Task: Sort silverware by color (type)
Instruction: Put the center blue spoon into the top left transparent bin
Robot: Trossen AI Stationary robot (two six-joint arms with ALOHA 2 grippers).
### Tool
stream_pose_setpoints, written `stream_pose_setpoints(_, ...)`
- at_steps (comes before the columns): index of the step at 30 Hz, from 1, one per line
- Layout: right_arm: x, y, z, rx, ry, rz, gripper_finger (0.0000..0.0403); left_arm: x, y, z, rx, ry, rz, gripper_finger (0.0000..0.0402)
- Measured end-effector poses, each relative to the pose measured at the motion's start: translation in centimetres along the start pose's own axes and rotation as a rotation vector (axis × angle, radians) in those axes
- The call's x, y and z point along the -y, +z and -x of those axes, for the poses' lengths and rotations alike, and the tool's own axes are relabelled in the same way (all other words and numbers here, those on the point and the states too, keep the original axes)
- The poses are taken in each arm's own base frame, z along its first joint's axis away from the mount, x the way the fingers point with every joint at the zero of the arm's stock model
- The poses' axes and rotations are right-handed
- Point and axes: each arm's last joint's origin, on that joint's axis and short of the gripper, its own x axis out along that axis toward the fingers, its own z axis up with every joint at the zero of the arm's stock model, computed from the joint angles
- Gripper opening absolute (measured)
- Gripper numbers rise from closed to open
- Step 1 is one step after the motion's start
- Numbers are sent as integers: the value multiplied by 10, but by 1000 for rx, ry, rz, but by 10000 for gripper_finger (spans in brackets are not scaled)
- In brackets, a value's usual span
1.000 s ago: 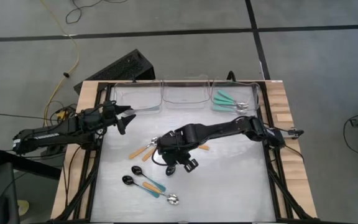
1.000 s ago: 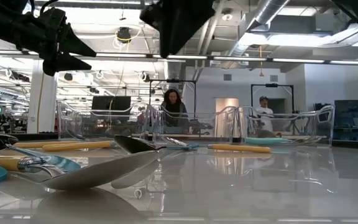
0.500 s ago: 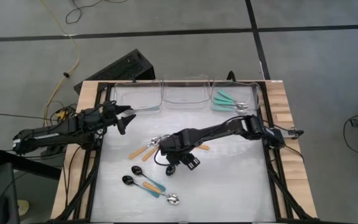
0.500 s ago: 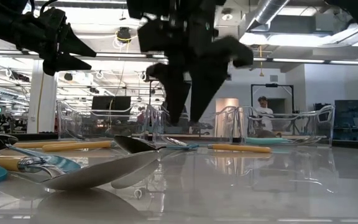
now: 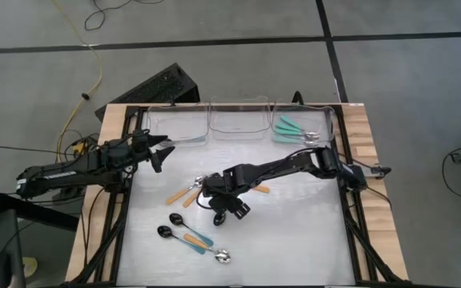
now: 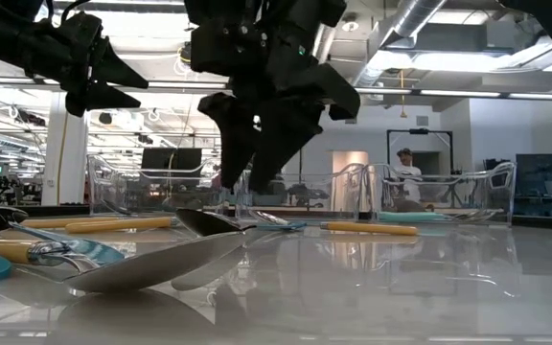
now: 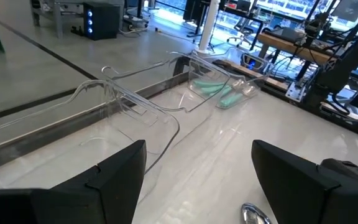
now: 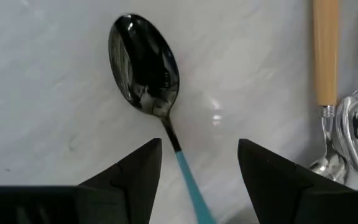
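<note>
A black-bowled spoon with a blue handle (image 8: 145, 65) lies flat on the white table, under my right gripper (image 8: 197, 180). That gripper is open and points steeply down. Its fingers stand on either side of the blue handle (image 8: 188, 171), a little above the table in the low view (image 6: 247, 182), touching nothing. In the high view the gripper (image 5: 214, 198) hides this spoon's handle. Orange-handled spoons (image 5: 184, 194) lie just beside it. My left gripper (image 5: 162, 150) waits open at the table's left, raised.
Two more blue-handled spoons (image 5: 184, 224) and a silver bowl (image 5: 223, 257) lie nearer the front edge. Three clear bins line the far edge (image 5: 238, 122); the right one holds teal-green-handled spoons (image 5: 293, 130). Another orange handle (image 5: 260, 190) lies beside the right arm.
My right gripper has come down from high above the table to just over the black-bowled spoon, shifting slightly toward the table's left. The spoons have not moved.
</note>
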Motion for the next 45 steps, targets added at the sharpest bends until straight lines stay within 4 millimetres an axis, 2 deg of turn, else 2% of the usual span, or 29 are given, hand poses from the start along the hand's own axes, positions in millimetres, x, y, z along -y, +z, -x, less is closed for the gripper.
stream_pose_setpoints(8, -8, -15, -26, -26, 19, -4, 240, 0, 0, 0, -1, 0, 0, 277)
stream_pose_setpoints(19, -6, -21, -34, -19, -12, -20, 233, 0, 0, 0, 0, 2, 2, 277)
stream_pose_setpoints(29, -5, -23, -34, -5, 12, -19, 149, 0, 0, 0, 1, 3, 5, 277)
stream_pose_setpoints(38, -3, -24, -33, -5, 11, -23, 51, 0, 0, 0, 1, 3, 0, 277)
stream_pose_setpoints(41, -3, -24, -33, -6, 11, -37, 32, 0, 0, 0, 1, 3, 1, 277)
stream_pose_setpoints(45, -3, -24, -33, -6, 9, -73, 30, 0, 0, 0, 1, 3, 0, 277)
